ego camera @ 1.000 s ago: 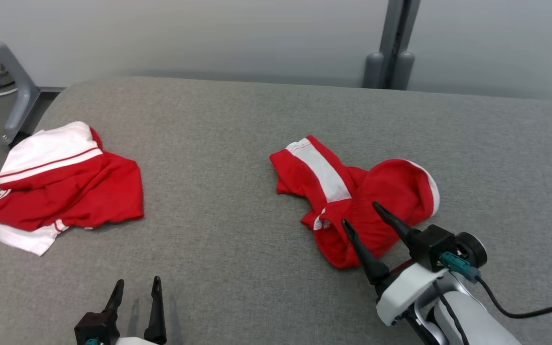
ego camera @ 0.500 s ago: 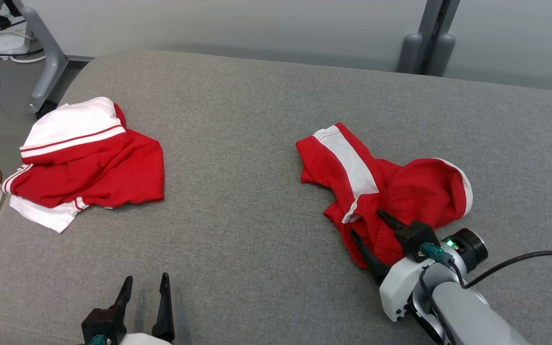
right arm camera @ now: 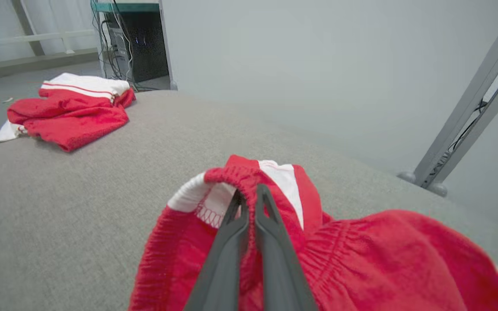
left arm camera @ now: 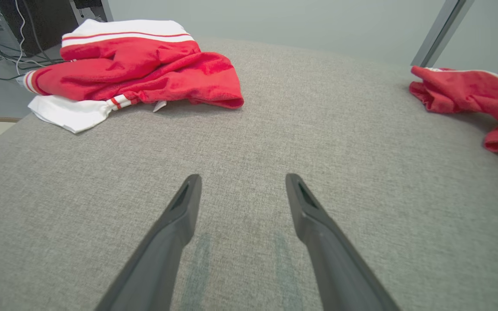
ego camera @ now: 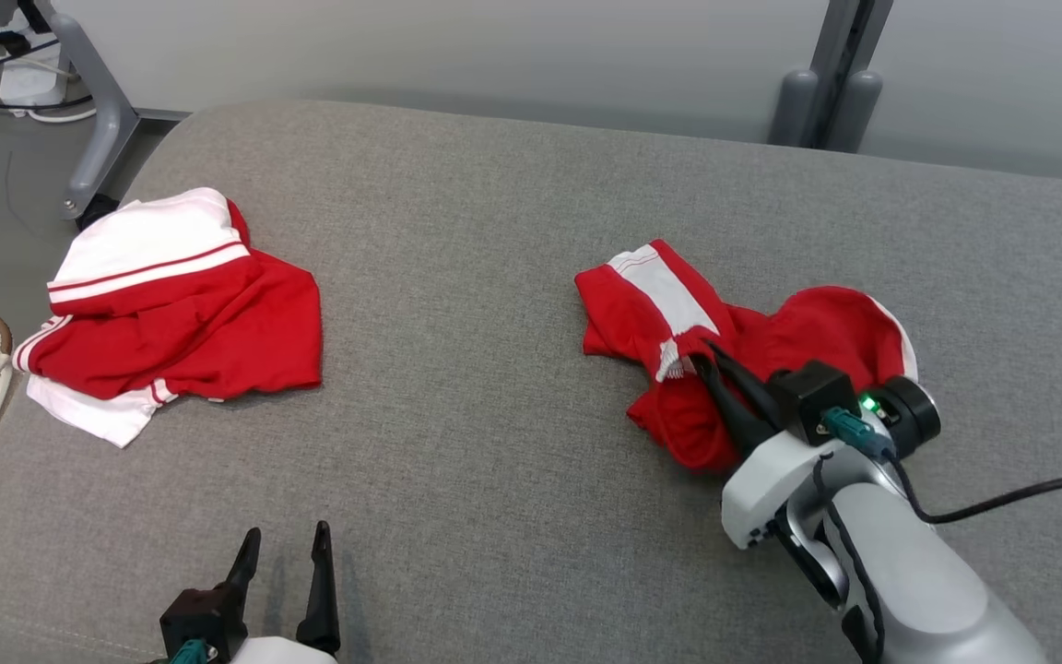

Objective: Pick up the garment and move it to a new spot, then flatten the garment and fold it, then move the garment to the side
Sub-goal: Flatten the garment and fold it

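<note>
The right pincer (ego camera: 708, 358) is now gripping. A second ago its two long dark fingers were standing wide apart above the cloth, and now they are pressing together on a gathered fold of the crumpled red garment with white stripes (ego camera: 798, 337). They are holding it at the elastic hem, where red meets white. The rest of that garment is lying bunched just beyond and to the right of the fingertips, on the grey woven padded surface (ego camera: 494, 277); whether the caught fold is already rising I cannot tell. (The head camera has been shifting too, so the cloth's slide across the picture is not its own.) This closing is securing the pick-up, so carrying the garment to a new spot is becoming the next step. The left pincer (ego camera: 282, 544) is hanging fully spread and empty over bare surface, well to the left of the gripping one. A second red-and-white folded garment (ego camera: 181, 314) is lying farther left, untouched.
</note>
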Controlling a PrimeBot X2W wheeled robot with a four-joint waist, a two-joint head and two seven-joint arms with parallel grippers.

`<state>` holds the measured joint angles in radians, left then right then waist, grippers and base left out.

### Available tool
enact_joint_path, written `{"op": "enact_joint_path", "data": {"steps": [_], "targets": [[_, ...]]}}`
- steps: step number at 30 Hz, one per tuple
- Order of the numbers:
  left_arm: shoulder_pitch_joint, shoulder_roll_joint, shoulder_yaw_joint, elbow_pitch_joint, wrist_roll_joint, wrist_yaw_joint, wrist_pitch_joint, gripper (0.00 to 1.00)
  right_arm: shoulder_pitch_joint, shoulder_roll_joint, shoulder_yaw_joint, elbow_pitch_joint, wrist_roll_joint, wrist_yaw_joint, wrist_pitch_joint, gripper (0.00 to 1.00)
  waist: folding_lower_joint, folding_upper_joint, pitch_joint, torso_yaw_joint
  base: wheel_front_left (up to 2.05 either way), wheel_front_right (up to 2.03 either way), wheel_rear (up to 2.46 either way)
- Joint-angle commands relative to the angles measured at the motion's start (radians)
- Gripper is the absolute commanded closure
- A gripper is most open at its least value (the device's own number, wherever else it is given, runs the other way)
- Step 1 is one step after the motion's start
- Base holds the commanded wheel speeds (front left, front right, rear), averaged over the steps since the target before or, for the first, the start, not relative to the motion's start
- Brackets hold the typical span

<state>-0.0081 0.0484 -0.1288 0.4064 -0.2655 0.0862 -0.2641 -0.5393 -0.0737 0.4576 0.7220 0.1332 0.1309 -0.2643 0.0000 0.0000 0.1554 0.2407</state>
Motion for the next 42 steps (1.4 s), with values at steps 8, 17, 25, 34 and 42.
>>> {"op": "enact_joint_path", "data": {"steps": [8,17,25,34,42], "targets": [[0.015,0.004,0.006,0.007,0.004,-0.003,-0.001,0.00,-0.049,0.003,0.086,-0.307,0.093,0.000,0.000,1.00,0.0000,0.0000,-0.044,-0.030,0.00,0.00,0.00],[0.031,0.004,0.002,0.009,0.012,-0.012,-0.001,0.00,0.075,-0.105,0.030,-0.440,0.140,0.000,0.000,1.00,0.0000,0.0000,-0.057,-0.084,0.00,0.00,0.00],[0.009,0.004,0.000,0.005,0.023,-0.019,-0.001,0.00,0.264,-0.203,-0.178,-0.370,0.113,0.000,0.000,1.00,0.0000,0.0000,-0.038,-0.139,0.00,0.00,0.00],[-0.014,0.004,0.004,0.010,0.047,-0.029,0.000,0.00,0.282,-0.171,-0.378,-0.373,0.021,0.000,0.000,0.00,0.0000,0.0000,-0.050,-0.198,0.00,0.00,0.00],[-0.042,0.004,-0.003,-0.003,0.042,-0.036,-0.001,0.00,0.289,-0.140,-0.383,-0.432,-0.001,0.000,0.000,0.00,0.0000,0.0000,-0.051,-0.255,0.00,0.00,0.00]]}}
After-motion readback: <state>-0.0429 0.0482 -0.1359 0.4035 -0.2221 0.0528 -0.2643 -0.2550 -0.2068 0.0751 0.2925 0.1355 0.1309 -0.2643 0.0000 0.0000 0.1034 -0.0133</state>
